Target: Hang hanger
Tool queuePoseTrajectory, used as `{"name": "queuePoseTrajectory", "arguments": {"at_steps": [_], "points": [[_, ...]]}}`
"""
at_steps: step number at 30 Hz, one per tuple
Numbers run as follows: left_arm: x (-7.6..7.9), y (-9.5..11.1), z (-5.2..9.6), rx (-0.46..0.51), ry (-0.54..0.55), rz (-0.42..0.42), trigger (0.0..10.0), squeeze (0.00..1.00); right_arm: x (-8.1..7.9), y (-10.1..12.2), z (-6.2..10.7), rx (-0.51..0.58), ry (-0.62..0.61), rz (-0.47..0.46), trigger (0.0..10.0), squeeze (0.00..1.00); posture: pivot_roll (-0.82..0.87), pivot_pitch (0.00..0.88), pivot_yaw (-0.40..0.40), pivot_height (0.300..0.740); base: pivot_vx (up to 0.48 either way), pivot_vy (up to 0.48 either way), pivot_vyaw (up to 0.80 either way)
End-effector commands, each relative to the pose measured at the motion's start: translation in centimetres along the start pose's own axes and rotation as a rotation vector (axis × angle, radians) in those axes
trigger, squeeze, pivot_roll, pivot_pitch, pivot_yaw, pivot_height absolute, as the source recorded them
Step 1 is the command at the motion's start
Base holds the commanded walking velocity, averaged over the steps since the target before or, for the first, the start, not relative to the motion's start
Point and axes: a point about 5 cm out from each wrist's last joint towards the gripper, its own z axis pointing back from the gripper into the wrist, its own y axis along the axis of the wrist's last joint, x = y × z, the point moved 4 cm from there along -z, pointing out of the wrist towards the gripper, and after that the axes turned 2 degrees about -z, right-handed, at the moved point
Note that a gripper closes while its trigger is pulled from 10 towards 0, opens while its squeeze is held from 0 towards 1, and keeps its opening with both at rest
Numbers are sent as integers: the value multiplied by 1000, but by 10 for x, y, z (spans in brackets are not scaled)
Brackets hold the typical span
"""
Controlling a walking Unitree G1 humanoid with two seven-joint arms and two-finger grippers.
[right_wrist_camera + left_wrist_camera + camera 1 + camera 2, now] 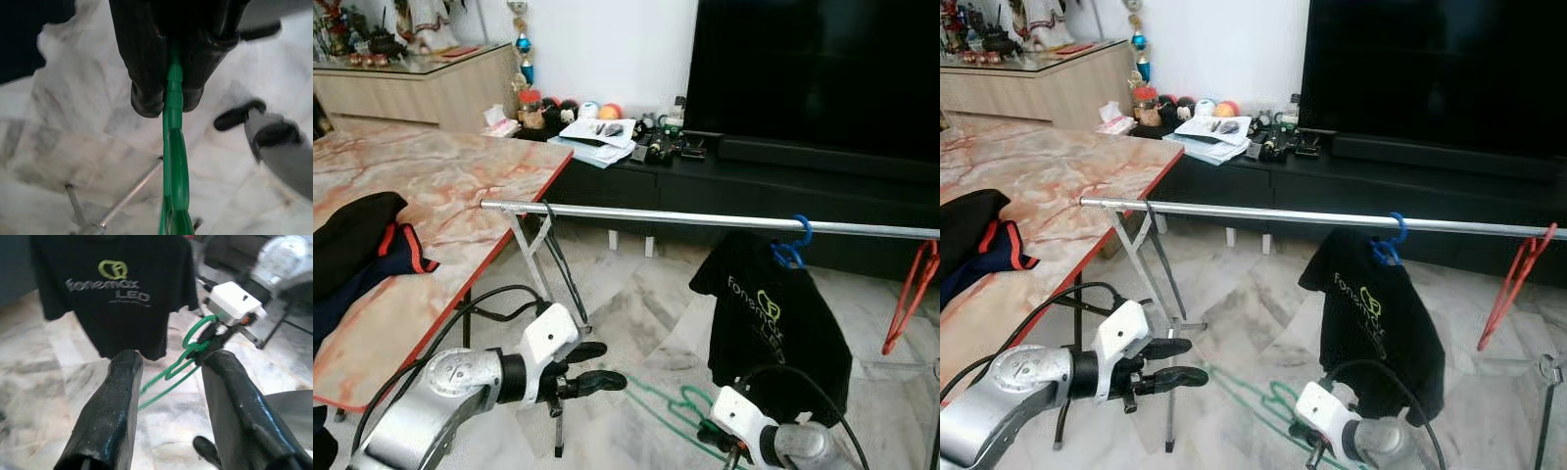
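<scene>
A green hanger (pixel 668 405) hangs low over the marble floor, and my right gripper (pixel 166 103) is shut on its thin neck. The same hanger (pixel 191 348) appears past my left gripper (pixel 171 364), which is open, holds nothing and sits a little to the hanger's left (pixel 607 365). Above both runs a silver clothes rail (pixel 656 214). On the rail a black T-shirt (pixel 773 323) hangs from a blue hanger (pixel 793 250), and a bare red hanger (pixel 913 294) hangs at the far right.
A marble-topped table (pixel 460 186) with dark clothing (pixel 352 245) stands to my left. The rail's folding leg (pixel 543 264) stands close to the left gripper. A black TV console (pixel 724 186) with clutter and a large TV (pixel 813 69) are behind the rail.
</scene>
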Motion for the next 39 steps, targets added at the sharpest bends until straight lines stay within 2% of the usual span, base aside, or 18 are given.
{"name": "queuePoseTrajectory", "arguments": {"at_steps": [1, 4, 6, 7, 9, 10, 13, 16, 17, 19, 21, 25, 30, 36, 39], "points": [[3, 2, 0, -6, -44, -9, 10000, 0, 6, 9, 8, -1, 41, 86, 10000, 0, 121, 11, 9, 740, 0, 0, 0], [7, 3, 1, -24, -122, -13, 10000, 0, 15, 23, 22, 15, 80, 171, 10000, 0, 115, 16, 13, 740, 0, 0, 0], [3, 2, -1, -5, -109, -5, 10000, 0, 23, 31, 21, 44, 16, 163, 10000, 0, 106, 13, 17, 740, 0, 0, 0], [-8, -2, -4, 31, -35, 52, 10000, 0, 28, 34, 17, 66, -34, 112, 10000, 0, 107, 10, 19, 740, 0, 0, 0], [-12, -3, -5, 41, -14, 78, 10000, 0, 27, 34, 16, 68, -37, 100, 10000, 0, 107, 10, 19, 740, 0, 0, 0], [-22, -12, -4, 54, 59, 120, 10000, 0, 19, 30, 12, 53, -6, 108, 10000, 0, 119, 14, 19, 740, 0, 0, 0], [-30, -22, -3, 42, 115, 165, 10000, 0, 9, 30, 7, 66, 39, 105, 10000, 0, 124, 21, 16, 740, 0, 0, 0], [-23, -21, -7, 84, 40, 246, 10000, 0, 2, 37, 5, 78, 84, 124, 10000, 0, 126, 23, 15, 740, 0, 0, 0], [-17, -21, -9, 108, -30, 298, 10000, 0, -1, 40, 4, 80, 110, 134, 10000, 0, 126, 23, 15, 740, 0, 0, 0], [-11, -26, -13, 91, -98, 312, 10000, 0, -2, 45, 2, 74, 131, 155, 10000, 0, 114, 23, 14, 740, 0, 0, 0], [-4, -29, -15, 42, -179, 279, 10000, 0, -1, 52, 3, 74, 157, 189, 10000, 0, 108, 26, 16, 740, 0, 0, 0], [-3, -27, -18, 1, -241, 170, 10000, 0, -1, 67, 9, 102, 208, 244, 10000, 0, 103, 30, 18, 740, 0, 0, 0], [2, -27, -16, -44, -331, 130, 10000, 0, -1, 78, 13, 96, 233, 321, 10000, 0, 93, 33, 25, 740, 0, 0, 0], [0, -27, -16, -66, -377, 14, 10000, 0, -2, 95, 16, 120, 253, 367, 10000, 0, 94, 34, 25, 740, 0, 0, 0], [-1, -30, -13, -136, -399, -33, 10000, 0, -2, 107, 20, 144, 252, 404, 10000, 0, 98, 37, 26, 740, 0, 0, 0]]}}
